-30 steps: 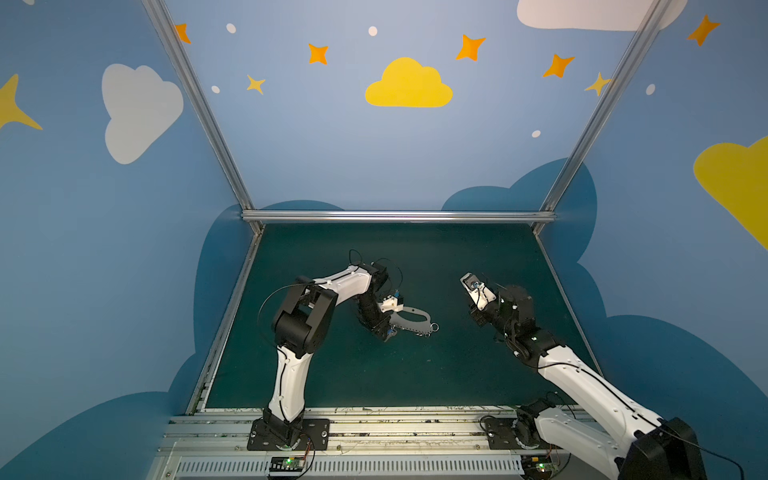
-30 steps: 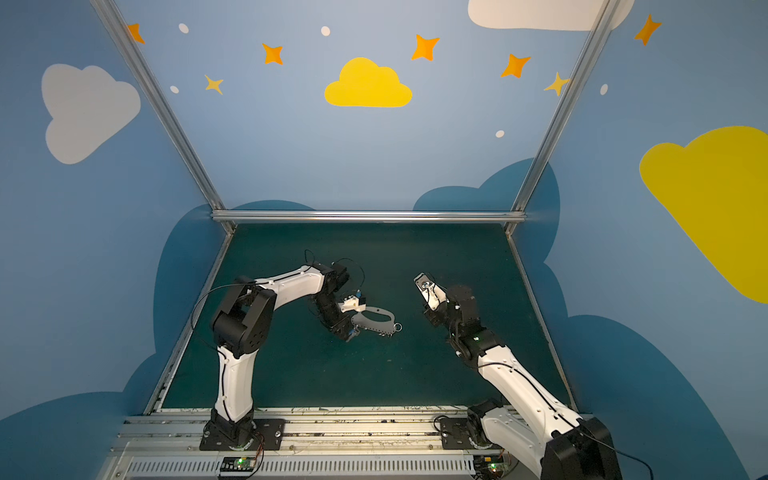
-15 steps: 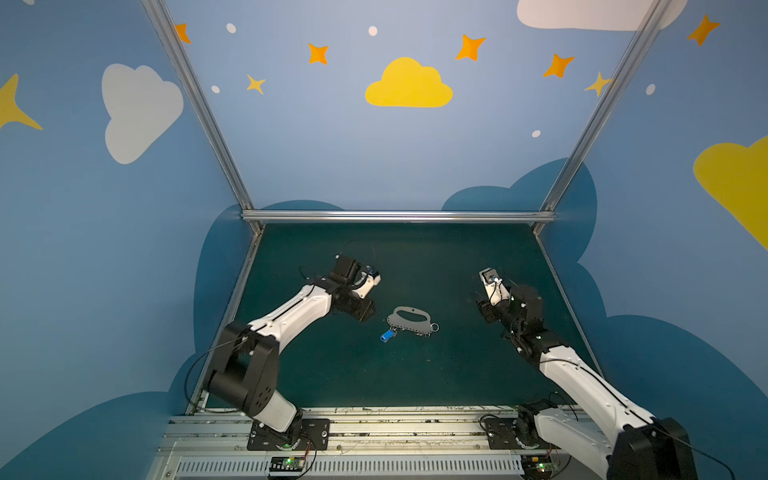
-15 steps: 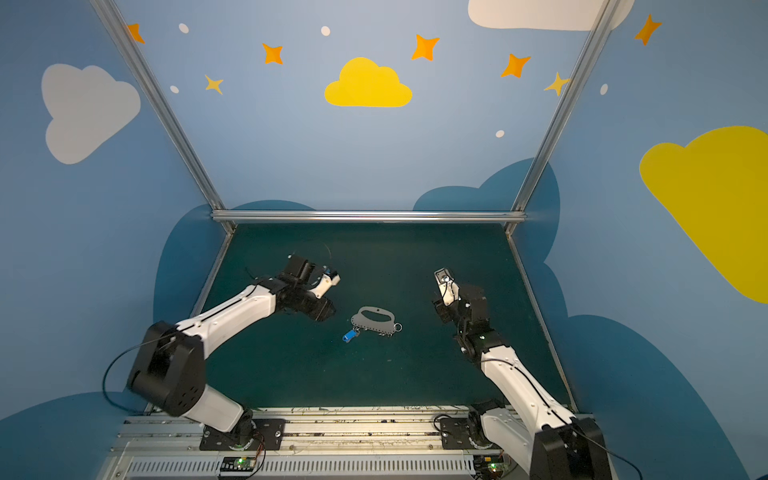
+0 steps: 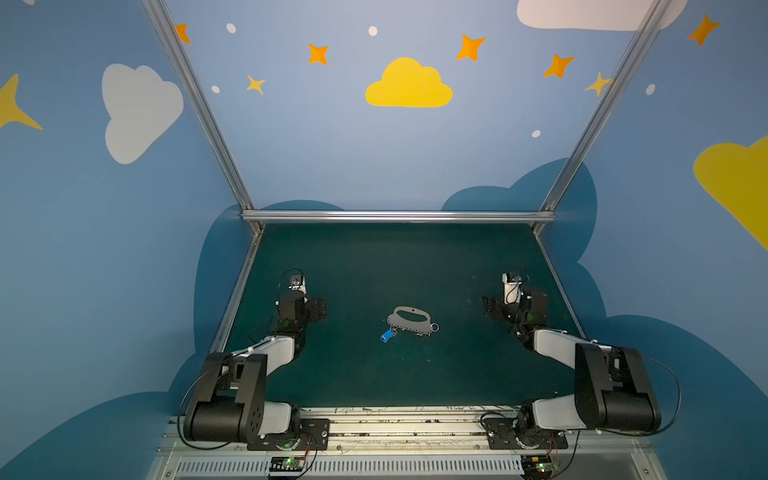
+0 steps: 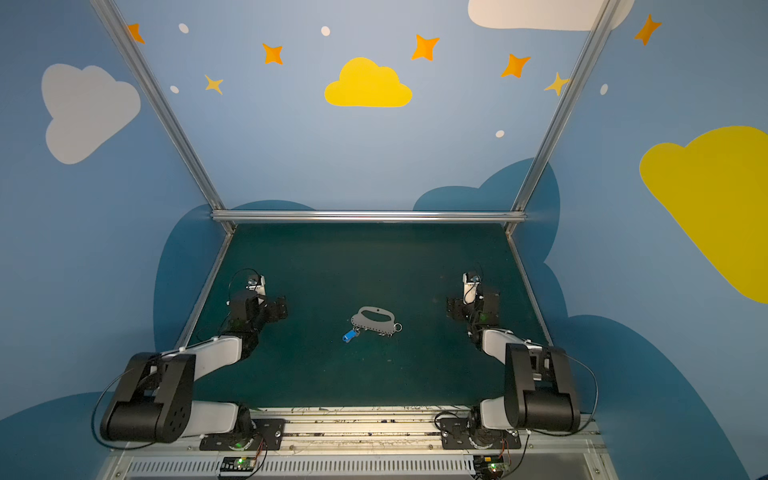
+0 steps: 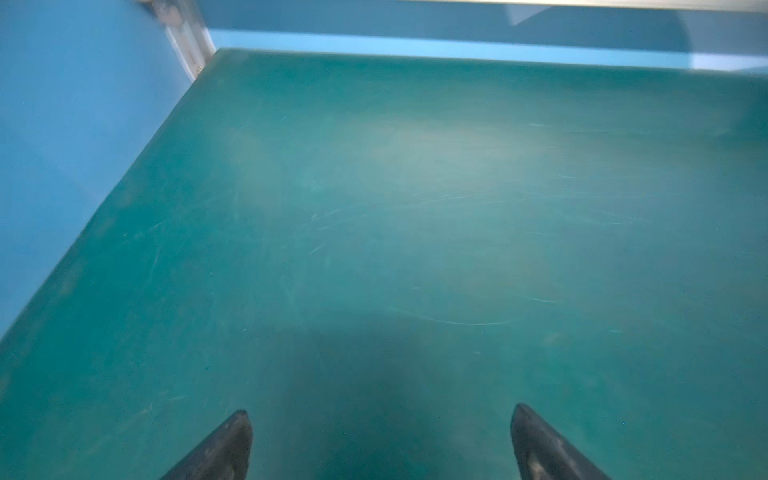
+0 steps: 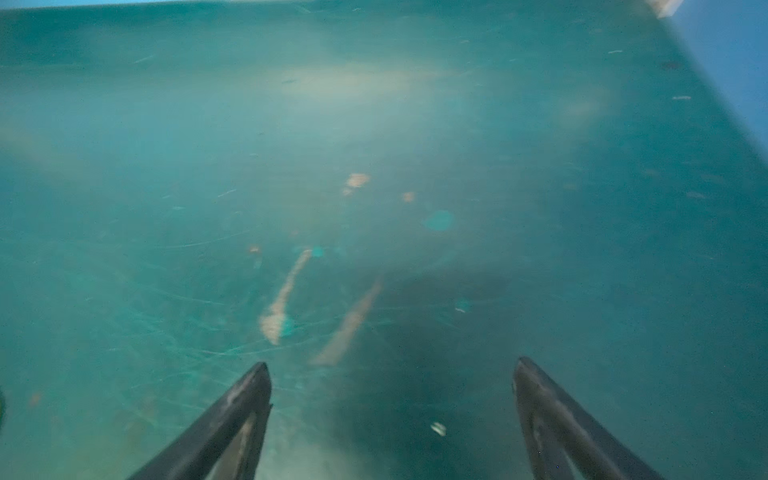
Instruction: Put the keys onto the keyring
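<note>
Top views both show your blue-headed silver key (image 5: 387, 335) against the flat grey handbag-shaped keyring plate (image 5: 409, 322); your left gripper (image 7: 380, 413) and right gripper (image 8: 391, 365) gape empty.

Dark green counter (image 5: 374, 270), scratched and marked with pale scuffs (image 8: 284, 295) — enclosed by blue walls (image 5: 332, 158) painted with a yellow cloud (image 5: 408, 85), white clouds (image 5: 139, 110) and orange stars (image 5: 318, 53); aluminium frame bar (image 5: 395, 216) along the far edge.
</note>
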Robot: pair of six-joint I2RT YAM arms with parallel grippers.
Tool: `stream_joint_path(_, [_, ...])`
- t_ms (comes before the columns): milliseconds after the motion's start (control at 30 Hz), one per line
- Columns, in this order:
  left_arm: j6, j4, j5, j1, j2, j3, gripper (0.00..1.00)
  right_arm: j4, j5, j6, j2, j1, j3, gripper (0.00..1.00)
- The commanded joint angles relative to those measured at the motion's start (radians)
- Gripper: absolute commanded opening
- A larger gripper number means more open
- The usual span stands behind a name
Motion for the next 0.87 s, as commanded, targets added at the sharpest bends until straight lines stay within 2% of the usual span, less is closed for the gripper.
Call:
stream_joint_path(0, [-0.025, 0.233, 0.075, 0.027, 0.075, -0.009, 1.0, 0.061, -0.044, 0.02, 0.003, 0.007, 0.018, 0.9])
stream_joint_path(67, [-0.036, 0.279, 0.102, 0.032, 0.129, -0.001, 1.0, 0.038, -0.033, 0.031, 0.009, 0.005, 0.033, 0.9])
stream_joint_path(133, [-0.033, 0.164, 0.122, 0.052, 0.102, 0.034, 1.0, 0.047, -0.024, 0.03, 0.004, 0.008, 0.026, 0.9])
stream_joint_path(233, [-0.046, 0.159, 0.084, 0.051, 0.106, 0.04, 1.0, 0.044, -0.023, 0.032, 0.005, 0.008, 0.026, 0.9])
stream_joint_path(833, [-0.037, 0.17, 0.059, 0.036, 0.109, 0.038, 1.0, 0.013, -0.012, 0.049, 0.008, 0.008, 0.044, 0.9])
